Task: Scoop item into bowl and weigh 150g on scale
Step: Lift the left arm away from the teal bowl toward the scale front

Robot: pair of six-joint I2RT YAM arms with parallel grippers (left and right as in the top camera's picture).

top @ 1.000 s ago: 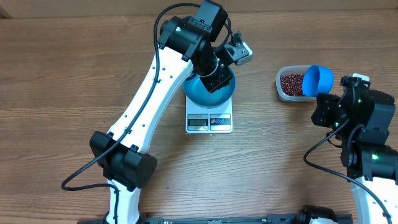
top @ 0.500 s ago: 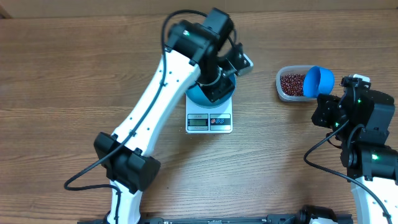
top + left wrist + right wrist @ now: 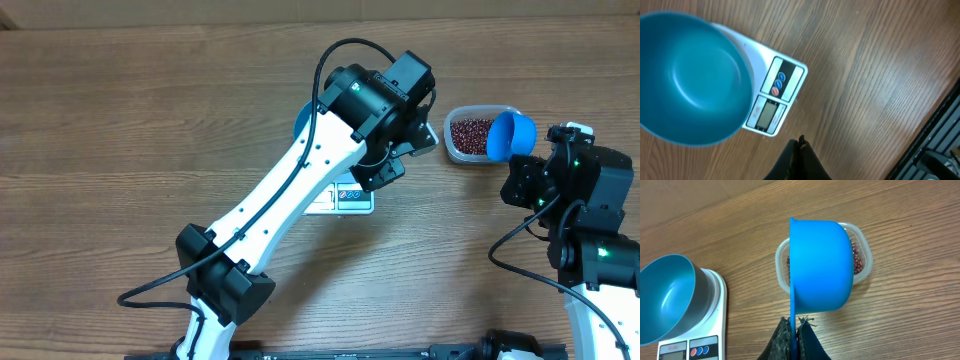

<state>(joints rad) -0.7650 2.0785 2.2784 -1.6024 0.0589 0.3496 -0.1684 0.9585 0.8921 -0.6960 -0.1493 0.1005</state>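
The blue bowl (image 3: 690, 80) stands empty on the white scale (image 3: 777, 92); from overhead only its rim (image 3: 300, 118) and the scale's front corner (image 3: 355, 198) show beside my left arm. My left gripper (image 3: 800, 142) is shut on nothing and hovers over bare wood just off the scale's front corner, seen from overhead as the left gripper (image 3: 388, 175). My right gripper (image 3: 795, 322) is shut on the handle of a blue scoop (image 3: 820, 265). The scoop hangs on its side over the clear tub (image 3: 865, 262) of red-brown beans (image 3: 857, 260), and no beans show in it.
The tub (image 3: 468, 133) stands right of the scale, partly under the scoop (image 3: 512, 132). My left arm crosses the table from the near-left base to above the scale. A dark frame edge (image 3: 935, 135) runs along the table's near side.
My left arm has moved its gripper toward the table's near side, and the gripper has closed. The right arm and scoop have not moved.
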